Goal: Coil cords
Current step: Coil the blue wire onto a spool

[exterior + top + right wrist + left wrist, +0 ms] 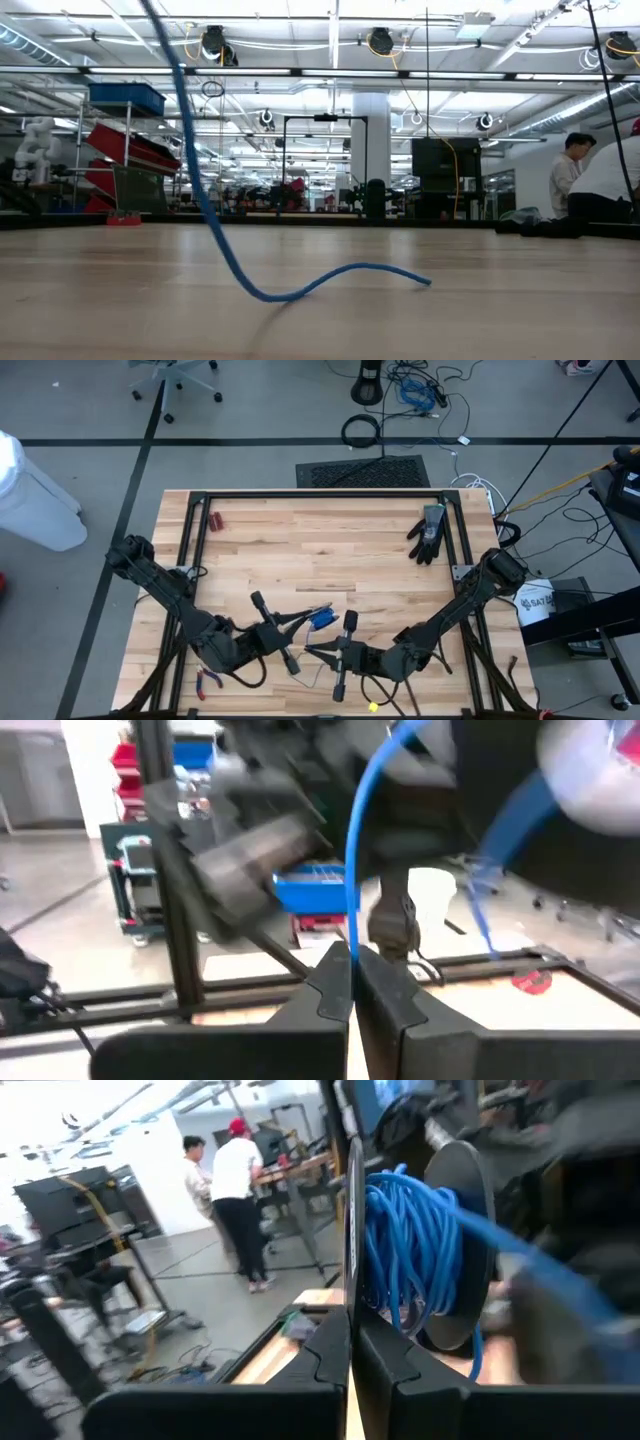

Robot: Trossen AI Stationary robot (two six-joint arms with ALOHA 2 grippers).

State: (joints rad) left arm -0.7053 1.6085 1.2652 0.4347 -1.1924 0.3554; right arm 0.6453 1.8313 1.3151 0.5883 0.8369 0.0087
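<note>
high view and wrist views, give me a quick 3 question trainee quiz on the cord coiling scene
1. True or false: the black glove lies near the table's far right corner.
2. What does the right pincer pinch? A) pliers B) the blue cord C) the glove
3. Fill in: the left pincer is shut on a thin dark plate beside a ____ of blue cord.

Key: 1 true; 2 B; 3 coil
</note>
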